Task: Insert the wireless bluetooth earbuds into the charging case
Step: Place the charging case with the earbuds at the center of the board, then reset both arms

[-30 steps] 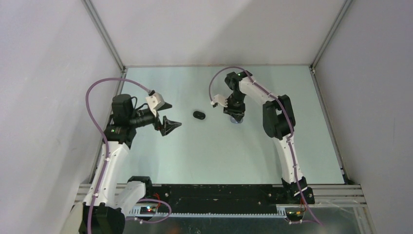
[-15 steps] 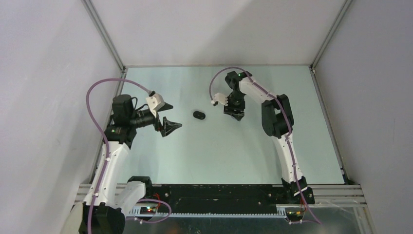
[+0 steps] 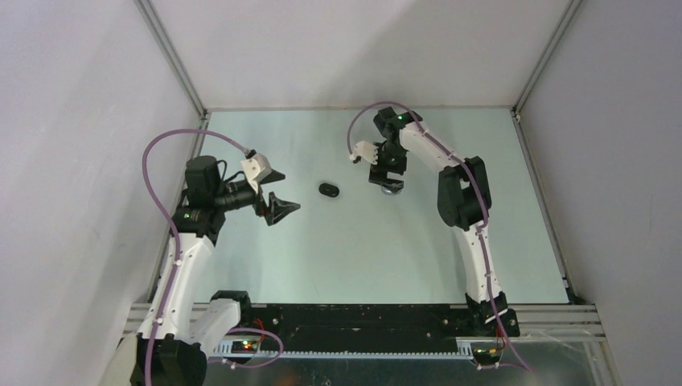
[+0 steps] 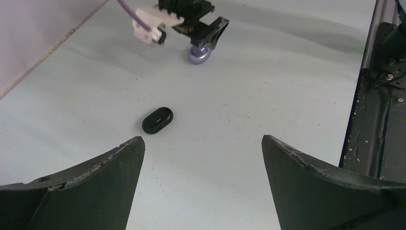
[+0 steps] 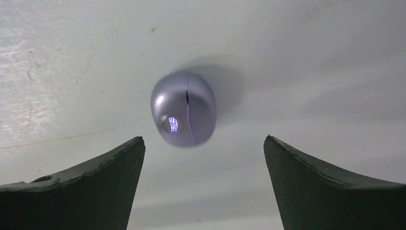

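A closed lilac-grey charging case with a lit mark on its front rests on the table. My right gripper hangs just above it, open, touching nothing. The left wrist view shows the same case under the right gripper. A closed black oval case lies left of it, near the table's middle. My left gripper hovers open and empty to the left of the black case. No earbuds show in any view.
Pale walls with metal corner posts close the table on three sides. A black rail runs along the near edge by the arm bases. Purple cables loop from each wrist.
My right gripper opened wide and rose a little off the lilac case, which stays on the table. The left arm has not moved.
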`<state>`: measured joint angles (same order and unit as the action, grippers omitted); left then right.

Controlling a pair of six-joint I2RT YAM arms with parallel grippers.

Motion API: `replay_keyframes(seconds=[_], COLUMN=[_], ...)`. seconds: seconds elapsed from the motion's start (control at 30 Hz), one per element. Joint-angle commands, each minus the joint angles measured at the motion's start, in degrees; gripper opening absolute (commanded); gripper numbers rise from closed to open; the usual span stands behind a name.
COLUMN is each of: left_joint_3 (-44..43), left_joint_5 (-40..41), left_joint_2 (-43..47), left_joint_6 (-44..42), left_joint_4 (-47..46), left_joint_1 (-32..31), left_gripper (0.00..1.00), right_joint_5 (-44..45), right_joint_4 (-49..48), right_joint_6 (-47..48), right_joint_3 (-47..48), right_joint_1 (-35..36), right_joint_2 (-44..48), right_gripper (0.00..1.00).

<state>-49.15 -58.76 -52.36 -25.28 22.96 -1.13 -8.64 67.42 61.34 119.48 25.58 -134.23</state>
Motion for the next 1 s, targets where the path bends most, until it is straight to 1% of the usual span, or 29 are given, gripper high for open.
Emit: replay_keyframes(seconds=[0.0, 0.07, 0.1, 0.13, 0.17, 0.2, 0.23, 0.27, 0.3, 0.33, 0.37, 0.4, 0.43, 0.47, 0.5, 0.53, 0.57, 0.6, 0.63, 0.67, 0.7, 0.83, 0.97], left_joint_3=[-3.18, -5.71, -6.67, -8.58, -9.38, -10.93, -11.78, -13.33, -14.04, -15.28, -15.76, -16.34, -16.67, -16.86, -16.95, -16.9, -16.84, -16.28, -15.96, -15.03, -14.54, -12.34, -11.55], left_joint_5=[3.81, 8.85, 12.07, 13.62, 17.2, 19.0, 22.76, 24.55, 28.59, 30.67, 34.56, 36.07, 38.02, 38.72, 39.87, 40.09, 40.16, 40.36, 40.38, 40.32, 40.31, 38.07, 35.97], left_joint_2=[0.63, 0.74, 0.87, 1.08, 1.72, 2.08, 2.59, 2.73, 3.13, 3.31, 3.95, 4.38, 5.27, 5.74, 6.63, 7.17, 8.12, 8.62, 9.5, 9.88, 10.67, 11.45, 11.44], left_joint_6=[2.55, 5.48, 6.66, 7.13, 7.24, 7.3, 7.19, 6.91, 6.82, 6.71, 6.81, 6.99, 6.91, 6.71, 6.68, 6.74, 6.87, 7.73, 8.24, 8.58, 8.58, 9.18, 9.42], left_joint_4=[1.29, 2.65, 4.32, 5.27, 7.01, 7.89, 9.89, 10.91, 12.75, 13.57, 14.89, 15.35, 16.37, 16.96, 17.98, 18.91, 19.16, 19.14, 18.97, 18.52, 18.13, 16.7, 16.34], left_joint_1=[0.93, 3.11, 3.53, 4.38, 4.69, 5.27, 5.44, 5.74, 5.81, 5.9, 5.97, 6.16, 6.28, 6.57, 6.66, 6.79, 6.89, 6.91, 7.03, 7.16, 7.44, 7.91, 8.47], left_gripper=[0.99, 0.99, 0.99, 0.99, 0.99, 0.99, 0.99, 0.99, 0.99, 0.99, 0.99, 0.99, 0.99, 0.99, 0.99, 1.0, 0.99, 0.99, 0.99, 0.99, 0.99, 0.99, 0.99], right_joint_5=[6.03, 10.71, 13.12, 14.4, 14.55, 14.5, 13.54, 12.85, 11.78, 11.75, 12.26, 13.17, 14.96, 16.02, 16.33, 15.99, 15.04, 12.42, 11.5, 10.57, 10.84, 11.87, 12.9], right_joint_4=[-4.64, -8.14, -9.26, -11.31, -12.16, -14.01, -14.92, -17.42, -19.52, -24.55, -27.22, -32.65, -34.83, -37.98, -38.9, -40.36, -41.16, -41.63, -43.51, -44.39, -45.03, -45.66, -46.94], right_joint_6=[-8.29, -14.3, -19.11, -21.5, -26.14, -28.01, -30.88, -31.74, -33.11, -33.87, -35.69, -37.18, -40.1, -42.87, -44.24, -47.22, -48.66, -50.96, -51.76, -52.99, -53.21, -52.29, -51.54], right_joint_3=[-2.29, -6.39, -9.8, -11.51, -15.58, -18.05, -23.22, -26.04, -32.71, -36.1, -42.76, -45.61, -50.5, -52.43, -54.97, -55.94, -57.41, -58.9, -59.92, -61.99, -62.52, -64.81, -66.64], right_joint_1=[-0.5, -0.7, -0.82, -0.98, -1.31, -1.54, -1.75, -1.8, -1.95, -1.9, -1.82, -1.84, -1.85, -1.98, -2.22, -3.46, -4.85, -8.27, -10.25, -13.11, -13.59, -13.77, -13.0], right_joint_2=[14.09, 20.84, 25.82, 31.54, 34.77, 40.97, 44.45, 51.65, 55.24, 62.63, 66.18, 73.08, 76.23, 82.45, 85.4, 90.54, 93.14, 97.88, 102.18, 104.28, 106.79, 109.14, 108.69], right_gripper=[0.99, 0.99, 0.99, 0.99, 0.99, 0.99, 0.99, 0.99, 0.99, 0.99, 0.99, 0.99, 0.99, 0.99, 0.99, 0.99, 1.0, 0.99, 0.99, 0.99, 0.99, 0.99, 0.99])
